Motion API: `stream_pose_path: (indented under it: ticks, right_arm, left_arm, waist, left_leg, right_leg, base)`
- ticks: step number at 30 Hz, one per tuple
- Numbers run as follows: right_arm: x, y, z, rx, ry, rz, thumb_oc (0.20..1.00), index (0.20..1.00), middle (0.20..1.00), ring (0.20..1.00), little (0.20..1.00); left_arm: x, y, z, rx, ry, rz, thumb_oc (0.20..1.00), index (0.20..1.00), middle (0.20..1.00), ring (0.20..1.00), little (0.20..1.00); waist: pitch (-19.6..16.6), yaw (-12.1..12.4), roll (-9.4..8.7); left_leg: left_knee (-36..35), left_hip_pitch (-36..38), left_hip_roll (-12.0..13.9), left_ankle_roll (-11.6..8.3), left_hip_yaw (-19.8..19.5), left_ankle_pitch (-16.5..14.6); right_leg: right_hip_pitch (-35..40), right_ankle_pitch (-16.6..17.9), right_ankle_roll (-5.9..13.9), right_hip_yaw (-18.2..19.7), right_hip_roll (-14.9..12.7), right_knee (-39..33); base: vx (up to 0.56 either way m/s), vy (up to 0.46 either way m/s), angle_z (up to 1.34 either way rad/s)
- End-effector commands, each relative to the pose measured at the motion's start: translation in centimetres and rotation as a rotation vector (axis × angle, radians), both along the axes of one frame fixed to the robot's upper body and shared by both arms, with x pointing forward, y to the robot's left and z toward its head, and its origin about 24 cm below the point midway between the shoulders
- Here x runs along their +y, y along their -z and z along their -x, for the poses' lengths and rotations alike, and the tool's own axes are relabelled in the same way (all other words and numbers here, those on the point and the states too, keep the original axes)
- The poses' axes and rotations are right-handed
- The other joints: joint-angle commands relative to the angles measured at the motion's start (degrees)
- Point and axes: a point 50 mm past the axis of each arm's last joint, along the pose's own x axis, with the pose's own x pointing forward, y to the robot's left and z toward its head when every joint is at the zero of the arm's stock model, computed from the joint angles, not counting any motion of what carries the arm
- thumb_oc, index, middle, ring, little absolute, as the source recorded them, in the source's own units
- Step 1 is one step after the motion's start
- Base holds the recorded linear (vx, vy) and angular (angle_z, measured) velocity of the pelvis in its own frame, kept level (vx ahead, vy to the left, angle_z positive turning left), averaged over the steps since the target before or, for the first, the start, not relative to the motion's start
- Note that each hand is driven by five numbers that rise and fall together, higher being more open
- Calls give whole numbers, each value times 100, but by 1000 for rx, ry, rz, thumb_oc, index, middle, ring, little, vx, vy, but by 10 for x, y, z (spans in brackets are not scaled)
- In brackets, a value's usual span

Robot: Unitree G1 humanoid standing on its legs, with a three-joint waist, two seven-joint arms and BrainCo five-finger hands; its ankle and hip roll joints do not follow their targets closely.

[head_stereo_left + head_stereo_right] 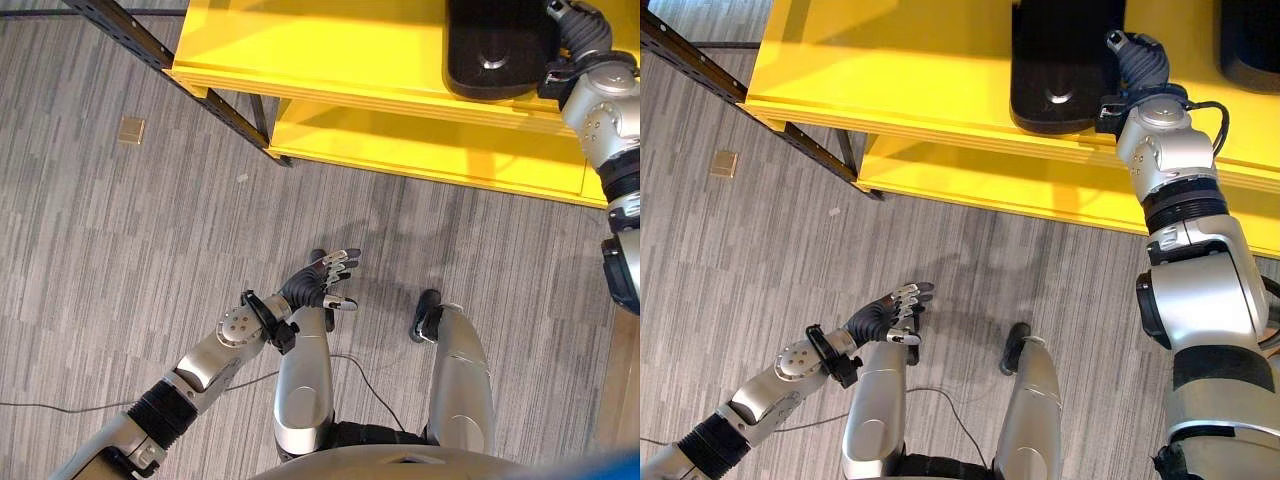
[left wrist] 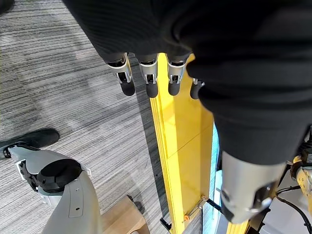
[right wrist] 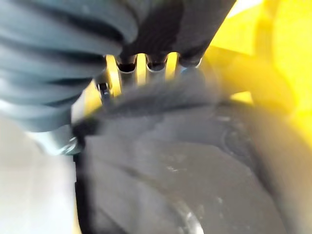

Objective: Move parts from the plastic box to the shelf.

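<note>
In the left eye view, the yellow shelf [image 1: 330,60] runs across the top, with a lower yellow board beneath it. A black part [image 1: 497,55] sits on the upper board at its front edge, toward the right end. The right hand [image 1: 578,35] reaches onto that board just beside the part's right side, against it. The left hand [image 1: 325,280] hangs low over the grey carpet floor [image 1: 120,250], well apart from the shelf, fingers straight and loosely spread, holding nothing. A small tan square [image 1: 131,129] lies on the carpet to the left, near a dark metal rail [image 1: 170,65].

The right eye view shows the same part [image 1: 1065,60] at the front edge of the upper board, with a second dark part [image 1: 1250,30] further right, at the picture's edge.

The left wrist view shows the left hand's fingers [image 2: 148,80] straight and free, above the carpet and the yellow edge of the shelf.

In the right wrist view, the right hand's fingers [image 3: 146,61] go down behind the blurred rim of the black part; whether they clasp it cannot be told.
</note>
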Motion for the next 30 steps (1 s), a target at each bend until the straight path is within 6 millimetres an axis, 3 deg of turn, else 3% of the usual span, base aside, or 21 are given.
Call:
stream_pose_path:
  ticks: [1,11,15,17,18,20,24,30]
  right_arm:
    - [-9,-17,4,-47,52,32,1000,1000,1000,1000,1000]
    - [-8,-21,5,-61,55,69,1000,1000,1000,1000,1000]
    - [-8,-33,9,-180,128,7,1000,1000,1000,1000,1000]
    - [-11,-49,19,-341,185,-41,1000,1000,1000,1000,1000]
    - [-12,-51,20,-363,191,-48,1000,1000,1000,1000,1000]
    - [-7,-77,41,-575,230,-61,1000,1000,1000,1000,1000]
    - [7,-91,61,-722,223,-2,1000,1000,1000,1000,1000]
    - [39,-75,85,-837,173,123,1000,1000,1000,1000,1000]
  left_arm:
    - [-18,-11,12,-55,50,107,1000,1000,1000,1000,1000]
    - [-20,-11,12,-58,56,115,1000,1000,1000,1000,1000]
    - [-23,-10,13,-59,60,117,1000,1000,1000,1000,1000]
    - [-24,-11,14,-61,57,122,1000,1000,1000,1000,1000]
    - [-25,-11,14,-58,57,122,1000,1000,1000,1000,1000]
    - [-24,-12,14,-66,49,122,1000,1000,1000,1000,1000]
    - [-24,-11,17,-62,40,134,1000,1000,1000,1000,1000]
    - [-27,-5,20,-61,38,153,1000,1000,1000,1000,1000]
  waist:
    - [-134,80,23]
    - [-134,57,32]
    - [-134,41,50]
    - [-134,20,92]
    - [-134,9,77]
    - [-134,-62,98]
    - [-134,-181,103]
    - [-139,-414,115]
  left_leg:
    - [328,349,-154,278,87,-955]
    - [285,381,-157,270,119,-943]
    - [243,419,-166,272,135,-938]
    - [166,397,-130,303,180,-815]
    - [178,488,-165,268,141,-927]
    - [50,564,-131,293,192,-811]
    - [-78,818,-131,273,223,-806]
    - [-424,1413,-129,243,345,-735]
  right_leg:
    - [79,-243,-37,-157,418,326]
    - [75,-237,-44,-142,409,309]
    - [103,-224,-44,-121,427,257]
    - [74,-86,-86,-161,476,163]
    - [169,-191,-36,-102,474,162]
    - [239,-34,-47,-120,541,-30]
    - [480,23,-15,-58,594,-273]
    - [1054,176,53,37,642,-819]
  base:
    - [0,0,0]
    - [0,0,0]
    - [-7,8,0]
    - [-51,16,0]
    - [-96,14,0]
    - [-67,30,-1]
    - [-3,35,-1]
    - [8,91,-9]
